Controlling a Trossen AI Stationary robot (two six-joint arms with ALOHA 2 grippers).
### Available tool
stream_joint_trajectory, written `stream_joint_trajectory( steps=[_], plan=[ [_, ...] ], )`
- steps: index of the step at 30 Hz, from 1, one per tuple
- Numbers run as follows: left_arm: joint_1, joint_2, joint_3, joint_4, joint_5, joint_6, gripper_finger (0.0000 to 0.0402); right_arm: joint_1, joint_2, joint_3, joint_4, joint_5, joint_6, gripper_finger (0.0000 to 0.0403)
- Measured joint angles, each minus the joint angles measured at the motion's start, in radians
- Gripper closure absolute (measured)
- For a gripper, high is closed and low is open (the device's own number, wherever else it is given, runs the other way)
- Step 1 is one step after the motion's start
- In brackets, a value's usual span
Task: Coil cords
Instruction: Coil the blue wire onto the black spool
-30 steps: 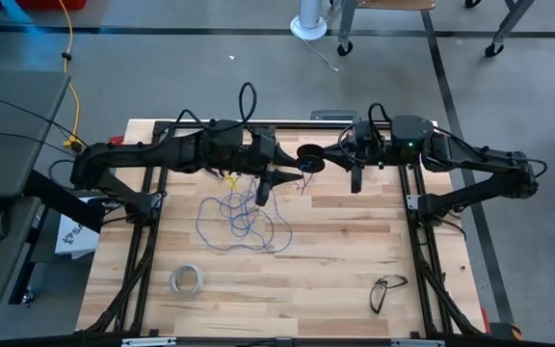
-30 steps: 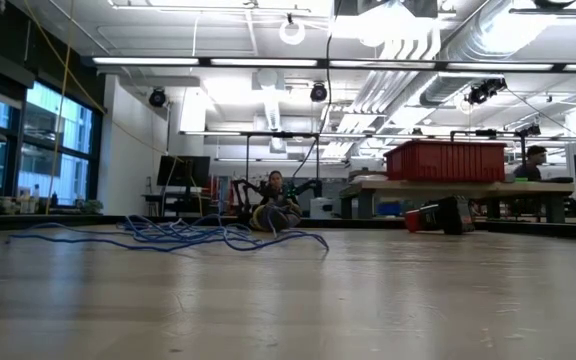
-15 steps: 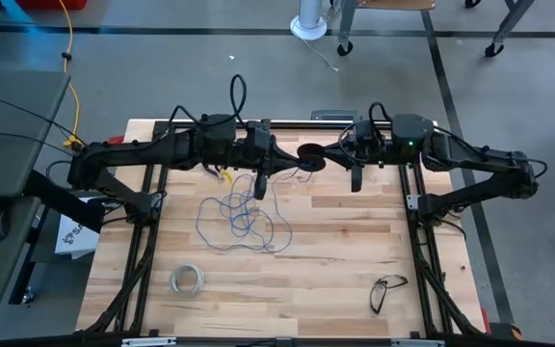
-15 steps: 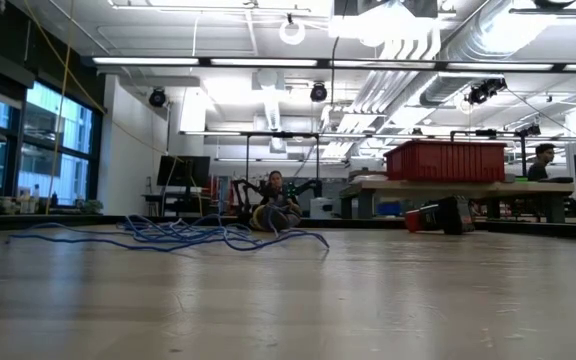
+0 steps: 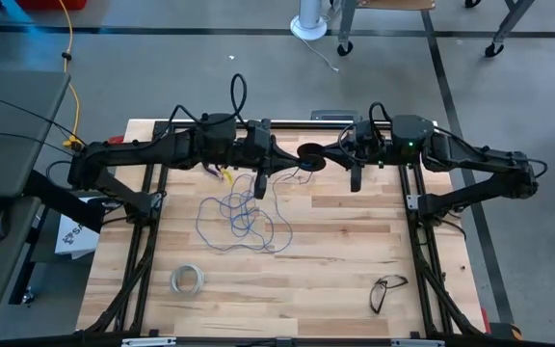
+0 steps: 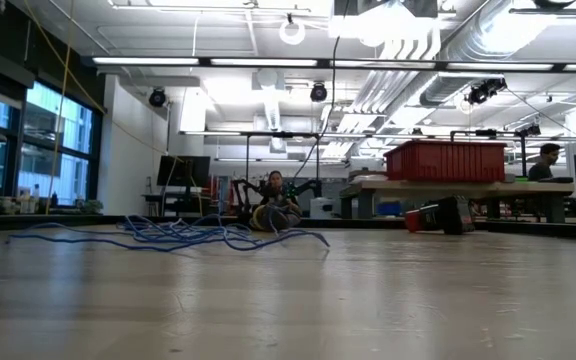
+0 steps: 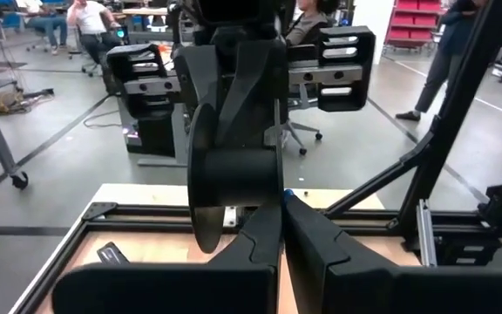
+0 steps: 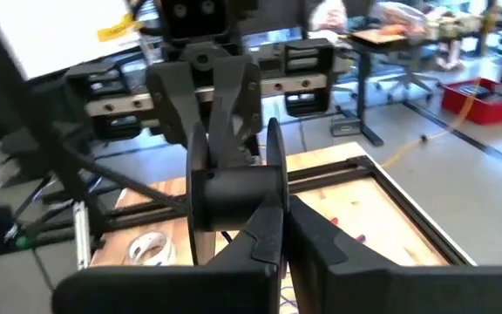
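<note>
Cords, here one long thin bluish wire (image 5: 239, 217), lay mostly loose in a tangle of loops on the wooden tabletop (image 5: 335, 260), between the two arms and nearer the left one. A small dark spool (image 5: 309, 154) was held up in the air near the far edge of the tabletop, between the two arms. The right pincer (image 5: 328, 157) was closed on the spool, gripping it by the rim of one flange as the right wrist view showed. The left pincer (image 5: 290, 169) was closed on the spool as well. A strand ran from the pile up toward the spool. Judging by the bare-looking spool and the large heap left lying, the coiling was barely begun: nearly the whole length remained to be wound. A whitish ring of tape (image 5: 188, 280) and a pair of glasses (image 5: 385, 289) lay well apart, untouched.
</note>
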Motion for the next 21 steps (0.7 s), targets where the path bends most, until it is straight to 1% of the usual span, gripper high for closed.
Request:
stream_joint_trajectory(
  steps=[3,5,7,9,11,14,16,19,21],
  plan=[
    [0.009,-0.001,0.0,-0.002,0.0,-0.025,0.04,-0.002,-0.011,0.0,-0.017,0.062,0.079,0.0387],
    [0.011,-0.013,0.0,-0.021,-0.004,-0.028,0.04,-0.005,-0.032,0.011,-0.073,0.097,0.093,0.0367],
    [0.019,-0.031,0.0,-0.03,-0.001,-0.035,0.04,-0.006,-0.052,0.069,-0.166,0.176,0.061,0.0342],
    [0.029,-0.049,0.0,-0.034,0.0,-0.066,0.0401,-0.001,-0.071,0.149,-0.302,0.254,0.027,0.0317],
    [0.039,-0.06,0.008,-0.028,0.0,-0.117,0.0401,0.006,-0.078,0.242,-0.443,0.3,0.02,0.0294],
    [0.049,-0.06,0.069,-0.028,0.028,-0.172,0.0401,0.018,-0.078,0.346,-0.644,0.272,0.071,0.0276],
    [0.048,-0.062,0.119,-0.031,0.031,-0.177,0.0401,0.035,-0.084,0.357,-0.702,0.218,0.103,0.0275],
    [0.047,-0.064,0.185,-0.08,0.037,-0.161,0.0401,0.077,-0.101,0.284,-0.703,0.166,0.126,0.028],
    [0.047,-0.062,0.23,-0.133,0.042,-0.132,0.0401,0.106,-0.113,0.182,-0.62,0.163,0.123,0.0284]
  ],
)
